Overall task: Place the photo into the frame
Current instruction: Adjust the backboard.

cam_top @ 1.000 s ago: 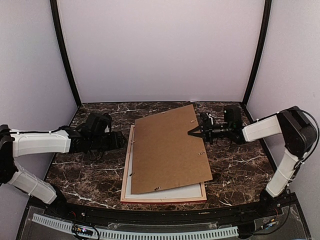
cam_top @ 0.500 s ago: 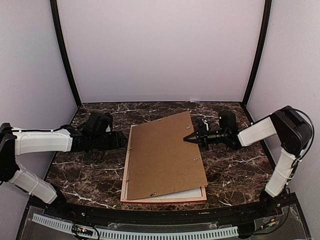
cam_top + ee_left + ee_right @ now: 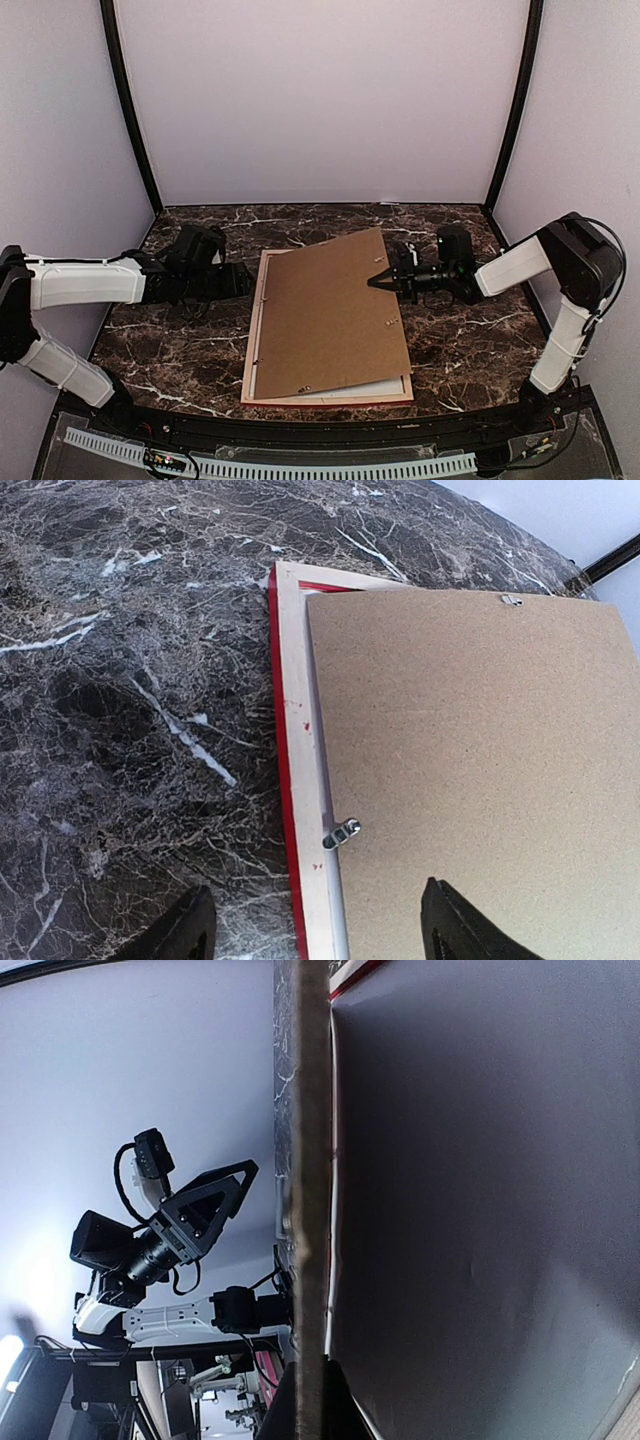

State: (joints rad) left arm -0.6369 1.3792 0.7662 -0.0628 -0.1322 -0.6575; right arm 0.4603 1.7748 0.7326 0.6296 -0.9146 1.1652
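The right arm reaches in low and level, its pincer (image 3: 385, 281) clamped on the brown backing board's (image 3: 330, 320) raised right edge. The left arm stretches level, its pincer (image 3: 243, 281) spread open and empty above the left rail of the face-down frame (image 3: 320, 399) on the tabletop (image 3: 180, 350).

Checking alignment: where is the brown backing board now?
Top view, centre: the backing board lies askew over the face-down frame, its right edge pinched by the right gripper.
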